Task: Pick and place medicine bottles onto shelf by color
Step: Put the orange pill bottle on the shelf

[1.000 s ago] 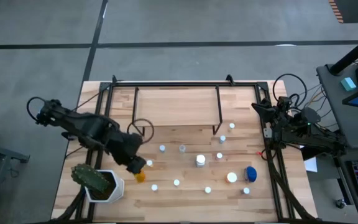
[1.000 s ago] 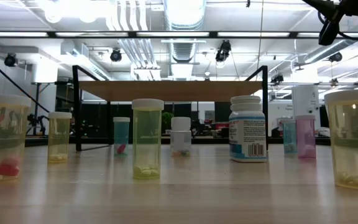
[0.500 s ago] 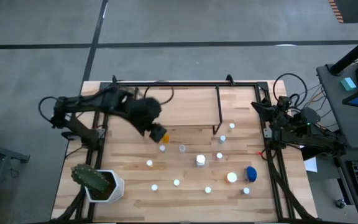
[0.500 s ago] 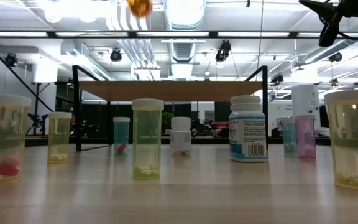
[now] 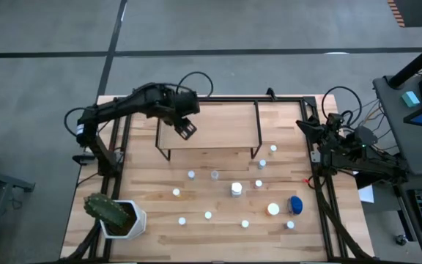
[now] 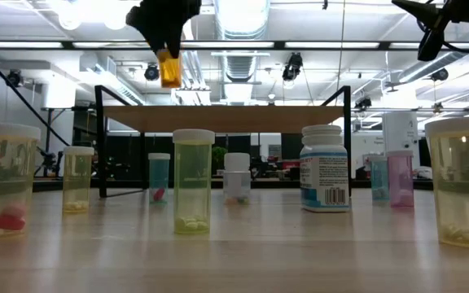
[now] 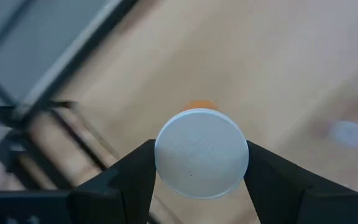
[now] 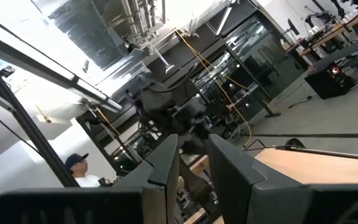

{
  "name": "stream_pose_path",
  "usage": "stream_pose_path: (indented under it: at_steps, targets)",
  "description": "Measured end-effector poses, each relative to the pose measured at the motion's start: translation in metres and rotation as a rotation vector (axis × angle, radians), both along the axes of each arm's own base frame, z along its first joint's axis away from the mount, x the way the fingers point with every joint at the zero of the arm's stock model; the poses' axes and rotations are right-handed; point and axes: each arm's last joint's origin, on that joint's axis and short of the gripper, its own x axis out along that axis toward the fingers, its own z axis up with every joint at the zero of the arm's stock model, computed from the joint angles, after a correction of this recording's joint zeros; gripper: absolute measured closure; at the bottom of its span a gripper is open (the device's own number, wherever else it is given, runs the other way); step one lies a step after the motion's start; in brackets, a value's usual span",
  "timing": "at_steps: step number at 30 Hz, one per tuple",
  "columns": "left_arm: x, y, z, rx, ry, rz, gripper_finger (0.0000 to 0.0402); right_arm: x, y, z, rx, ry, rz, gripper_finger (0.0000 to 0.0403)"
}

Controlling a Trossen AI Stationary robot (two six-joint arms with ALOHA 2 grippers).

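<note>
My left gripper (image 5: 186, 129) hangs over the left part of the shelf (image 5: 222, 121), a light-wood board on black legs, and is shut on an orange bottle with a white cap (image 7: 201, 152). In the low view the bottle (image 6: 169, 72) hangs above the board (image 6: 243, 119). Several other small bottles stand on the table in front of the shelf, among them a white-capped one (image 5: 237, 189) and a wider blue one (image 5: 295, 204). My right gripper (image 8: 192, 158) waits at the table's right edge, fingers close together and empty. My left gripper pinches the orange bottle at its white cap's two opposite sides (image 7: 156, 163) between its two fingers (image 7: 126, 180). The fingers come from above, pointing down. The bottle hangs roughly upright below them (image 6: 169, 75), clear of the shelf board.
A white pot with a green cactus (image 5: 114, 215) stands at the near left corner. Black frame rails run along the table's left and right sides (image 5: 321, 183). In the low view, tall yellow bottles (image 6: 192, 183) and a white-and-blue bottle (image 6: 325, 169) stand near the camera.
My left gripper has moved from beside the cactus pot and swung toward the far edge, turning as it went. It now hangs over the shelf's left part. The orange bottle has gone with it, held clear of the table.
</note>
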Motion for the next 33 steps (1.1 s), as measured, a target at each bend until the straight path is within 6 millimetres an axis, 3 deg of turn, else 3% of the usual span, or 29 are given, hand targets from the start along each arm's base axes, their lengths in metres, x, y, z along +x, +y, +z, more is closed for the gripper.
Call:
stream_pose_path:
  at_steps: [7,13,25,33]
  targets:
    - [-0.009,0.035,-0.014,0.036,0.108,0.031,0.0204,0.000,0.000,0.000,0.000,0.000,0.000,0.0326]
    - [-0.016,0.053,-0.028,-0.034,0.155,0.056,0.0204,0.000,0.000,0.000,0.000,0.000,0.000,0.0326]
    - [-0.016,0.058,-0.045,-0.057,0.174,0.074,0.0199,0.000,0.000,0.000,0.000,0.000,0.000,0.0326]
    - [-0.014,0.058,-0.045,-0.050,0.157,0.076,0.0151,0.000,0.000,0.000,0.002,-0.001,0.007,0.0326]
